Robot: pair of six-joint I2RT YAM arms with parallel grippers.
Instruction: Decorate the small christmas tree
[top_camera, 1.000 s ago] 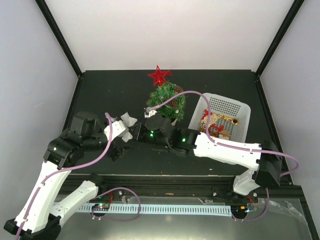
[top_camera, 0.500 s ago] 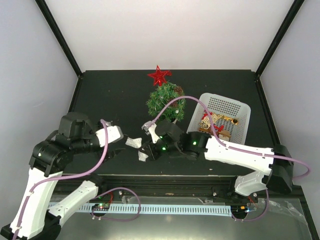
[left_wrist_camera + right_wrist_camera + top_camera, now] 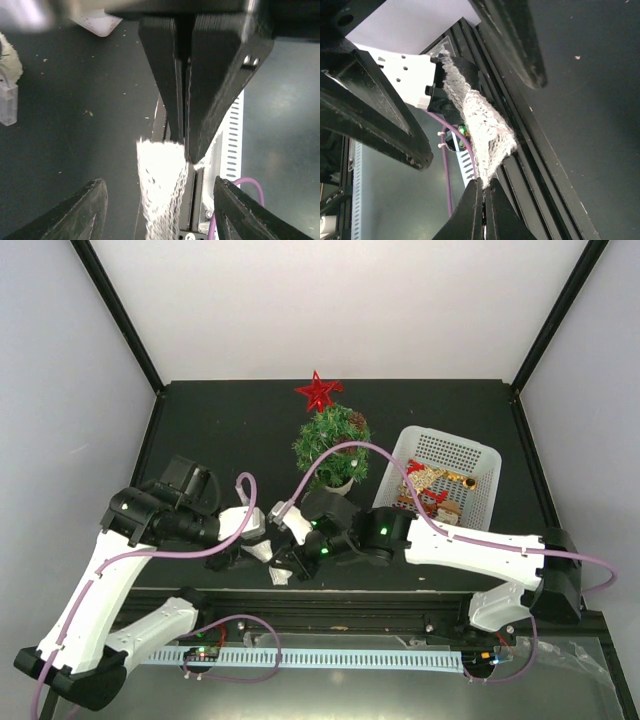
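Now: ribbon [image 3: 485, 130] handover.
Right gripper [image 3: 483, 185]: pinching ribbon.
Left gripper [image 3: 160, 180]: spread, straddling ribbon just below right's tips.
Tree [image 3: 332, 445]: well beyond both.
Risk: off-centre left pinch, ribbon slips.

lace strip [image 3: 162, 195]: cut at bottom edge | basket [image 3: 455, 452] contents: indistinct

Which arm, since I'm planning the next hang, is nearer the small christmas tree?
Right. The right arm lies just in front of the small christmas tree; the left arm is farther left.
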